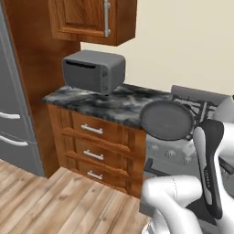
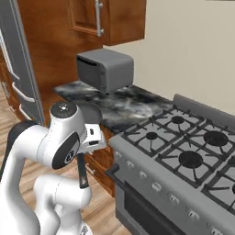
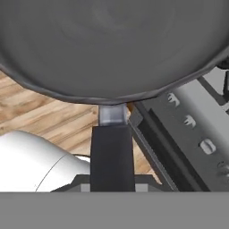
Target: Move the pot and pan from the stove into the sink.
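The claw (image 3: 112, 185) pinched the pan (image 1: 166, 119) by its black handle, holding it tilted in the air just in front of the stove (image 2: 183, 160), beside the marbled countertop (image 1: 105, 103). Carrying it well probably meant keeping that grip firm and swinging slowly

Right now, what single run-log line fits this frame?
stage: carrying | gripper: shut on pan handle | pan: lifted off stove, held beside its front edge | pot: not seen | sink: not seen
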Robot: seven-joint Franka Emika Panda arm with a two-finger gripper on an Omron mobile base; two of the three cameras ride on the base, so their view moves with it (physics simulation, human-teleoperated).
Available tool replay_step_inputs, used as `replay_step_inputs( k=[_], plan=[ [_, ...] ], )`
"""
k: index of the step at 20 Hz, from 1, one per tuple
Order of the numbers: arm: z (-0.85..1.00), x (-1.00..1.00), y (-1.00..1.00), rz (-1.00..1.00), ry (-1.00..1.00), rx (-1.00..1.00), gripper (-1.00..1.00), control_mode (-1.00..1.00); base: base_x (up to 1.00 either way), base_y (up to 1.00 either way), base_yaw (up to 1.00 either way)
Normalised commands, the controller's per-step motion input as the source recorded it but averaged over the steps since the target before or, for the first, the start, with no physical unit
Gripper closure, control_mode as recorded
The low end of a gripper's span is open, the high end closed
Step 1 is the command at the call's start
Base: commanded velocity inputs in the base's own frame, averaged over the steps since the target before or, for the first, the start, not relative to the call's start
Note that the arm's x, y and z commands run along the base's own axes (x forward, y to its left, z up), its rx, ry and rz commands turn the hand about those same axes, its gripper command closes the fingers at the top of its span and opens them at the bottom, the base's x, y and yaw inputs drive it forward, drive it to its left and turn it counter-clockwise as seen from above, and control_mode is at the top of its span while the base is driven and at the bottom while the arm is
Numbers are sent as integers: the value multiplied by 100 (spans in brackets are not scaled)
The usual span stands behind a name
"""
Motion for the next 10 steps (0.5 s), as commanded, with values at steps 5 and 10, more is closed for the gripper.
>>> replay_step_inputs(
  k=[5,10],
  plan=[
    [0,0,0,0,0,0,100,100,-7,-1,49],
    [0,0,0,0,0,0,100,100,-2,0,50]
  ],
)
